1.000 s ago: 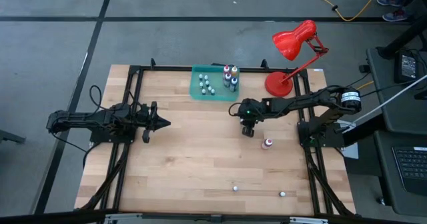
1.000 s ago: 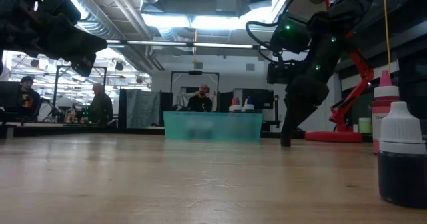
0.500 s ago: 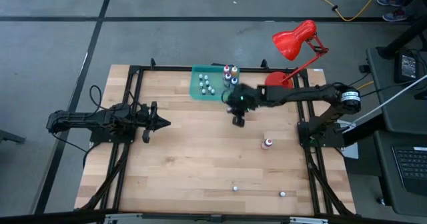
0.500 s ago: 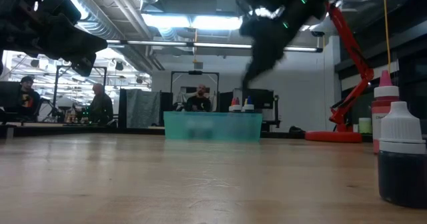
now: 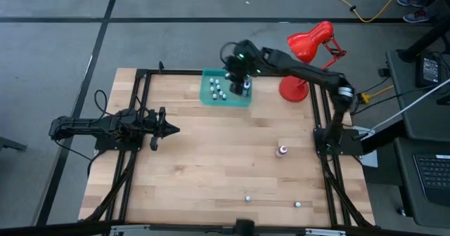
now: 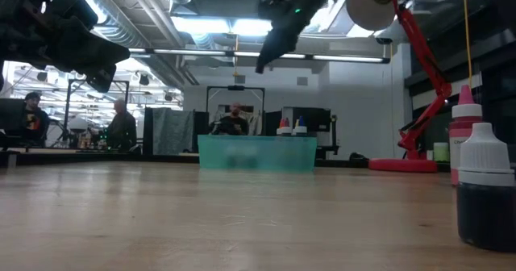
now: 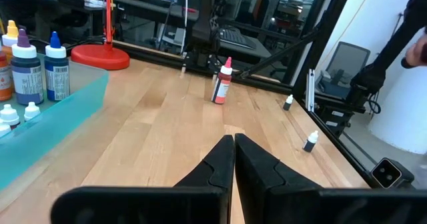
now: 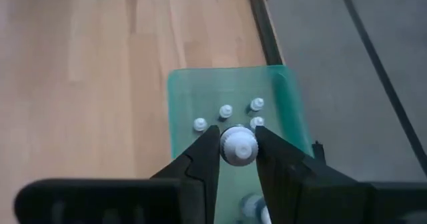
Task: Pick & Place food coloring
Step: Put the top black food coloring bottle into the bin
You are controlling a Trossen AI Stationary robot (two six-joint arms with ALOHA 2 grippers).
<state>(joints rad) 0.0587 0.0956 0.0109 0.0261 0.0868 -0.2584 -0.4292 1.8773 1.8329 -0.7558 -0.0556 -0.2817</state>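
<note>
Nearest the front edge of the wooden table (image 5: 211,166), two small pale-capped bottles (image 5: 247,198) stand well apart from the rest, one near the middle and one further right. Farther in, on the right side, a red bottle with a pale cap (image 5: 282,151) stands upright alone. At the left side, about mid-depth, the left gripper (image 5: 171,130) waits above the table with its fingers pressed together and nothing between them. At the far edge sits a green tray (image 5: 208,97) holding more food coloring: small white-capped bottles (image 5: 218,90) at its left and taller coloured bottles (image 7: 40,67) at its right. The right gripper (image 8: 237,146) hangs above this tray, its jaws narrow around a small white-capped bottle (image 8: 238,144). A red desk lamp (image 5: 306,50) stands just right of the tray.
</note>
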